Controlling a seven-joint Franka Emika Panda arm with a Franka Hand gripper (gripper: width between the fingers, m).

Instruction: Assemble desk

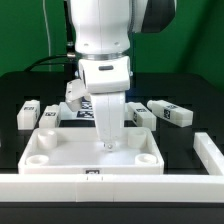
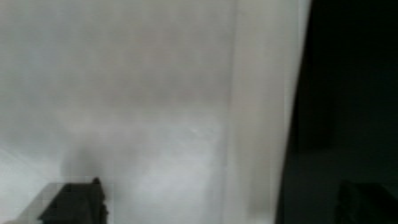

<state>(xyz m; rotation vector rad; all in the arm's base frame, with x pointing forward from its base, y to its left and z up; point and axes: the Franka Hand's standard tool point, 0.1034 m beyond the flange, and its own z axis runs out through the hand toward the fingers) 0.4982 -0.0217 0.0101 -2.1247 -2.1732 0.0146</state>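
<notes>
Surface: black table [image 1: 12, 92], green curtain [image 1: 25, 30] behind | fingers [image 2: 71, 203] spread wide, empty, over desk top [image 1: 60, 158]

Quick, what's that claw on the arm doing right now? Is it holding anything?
Gripper: open, jaws spread wide, holding nothing; it hangs low over the white desk top.

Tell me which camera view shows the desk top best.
The exterior view: almost the whole desk top is seen there, a white tray lying flat, with round sockets at its corners. The wrist view is too close: it gives only a white blur beside a dark strip, probably part of that top.
</notes>
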